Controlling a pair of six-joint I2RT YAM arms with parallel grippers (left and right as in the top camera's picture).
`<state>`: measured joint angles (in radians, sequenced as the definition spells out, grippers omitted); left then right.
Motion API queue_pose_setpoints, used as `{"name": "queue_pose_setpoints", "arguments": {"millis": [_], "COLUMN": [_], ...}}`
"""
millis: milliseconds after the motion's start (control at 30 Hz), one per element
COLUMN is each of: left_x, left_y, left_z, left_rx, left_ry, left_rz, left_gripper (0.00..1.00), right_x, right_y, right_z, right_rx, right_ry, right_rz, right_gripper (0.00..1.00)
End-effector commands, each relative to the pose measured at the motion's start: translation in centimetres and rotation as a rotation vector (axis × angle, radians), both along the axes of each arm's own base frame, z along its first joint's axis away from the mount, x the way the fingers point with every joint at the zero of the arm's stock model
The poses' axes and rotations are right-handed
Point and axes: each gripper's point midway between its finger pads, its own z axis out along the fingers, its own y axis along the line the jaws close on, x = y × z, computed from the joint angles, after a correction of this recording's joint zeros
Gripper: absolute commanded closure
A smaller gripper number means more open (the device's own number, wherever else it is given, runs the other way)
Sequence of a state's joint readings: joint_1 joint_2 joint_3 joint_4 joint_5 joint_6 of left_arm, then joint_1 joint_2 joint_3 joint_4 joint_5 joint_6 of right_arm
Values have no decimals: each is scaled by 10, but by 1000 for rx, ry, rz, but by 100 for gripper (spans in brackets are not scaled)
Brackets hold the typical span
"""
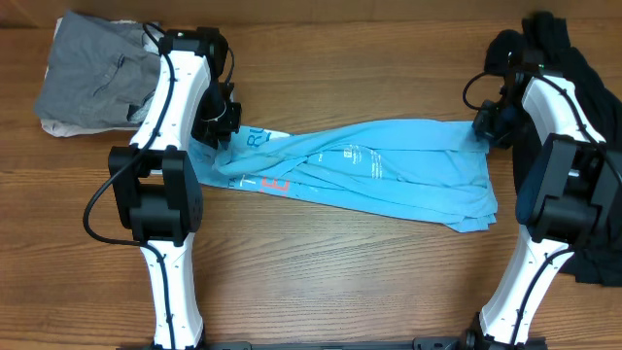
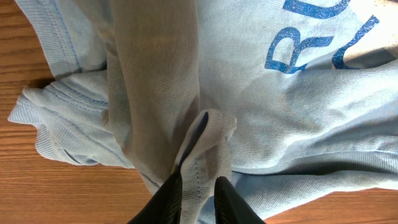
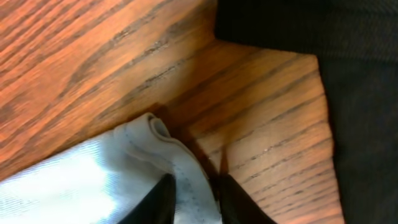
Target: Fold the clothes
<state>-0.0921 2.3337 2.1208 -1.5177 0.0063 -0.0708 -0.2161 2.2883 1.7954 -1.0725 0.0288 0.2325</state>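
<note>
A light blue T-shirt (image 1: 379,175) with blue and orange lettering lies stretched and bunched across the middle of the wooden table. My left gripper (image 1: 224,131) is at its left end, part open around a hemmed fold of the shirt (image 2: 199,174). My right gripper (image 1: 483,124) is at its right end, closing on a hemmed edge of the shirt (image 3: 193,186). In the left wrist view the blue letters (image 2: 311,43) show on the cloth.
A grey garment (image 1: 97,73) lies crumpled at the back left on something white. A pile of black clothes (image 1: 583,117) lies along the right edge; it also shows in the right wrist view (image 3: 348,74), close to my right gripper.
</note>
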Motion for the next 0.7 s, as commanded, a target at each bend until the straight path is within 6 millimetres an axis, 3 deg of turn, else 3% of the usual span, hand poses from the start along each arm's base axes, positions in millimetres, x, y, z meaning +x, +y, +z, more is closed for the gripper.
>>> {"name": "queue_pose_setpoints", "arguments": {"millis": [0, 200, 267, 533, 667], "left_x": [0, 0, 0, 3, 4], "left_y": [-4, -4, -4, -1, 10], "left_z": [13, 13, 13, 13, 13], "left_rx": [5, 5, 5, 22, 66], "left_ry": [-33, -33, -33, -44, -49], "left_rz": [-25, -26, -25, -27, -5], "left_gripper": [79, 80, 83, 85, 87], "right_x": [-8, -7, -4, 6, -7], "right_y": [-6, -8, -14, -27, -23], "right_z": [-13, -9, 2, 77, 104], "right_rx": [-13, -13, -10, -9, 0], "right_ry": [41, 36, 30, 1, 39], "right_rz": [-18, -49, -81, -101, -79], "right_gripper": [78, 96, 96, 96, 96]}}
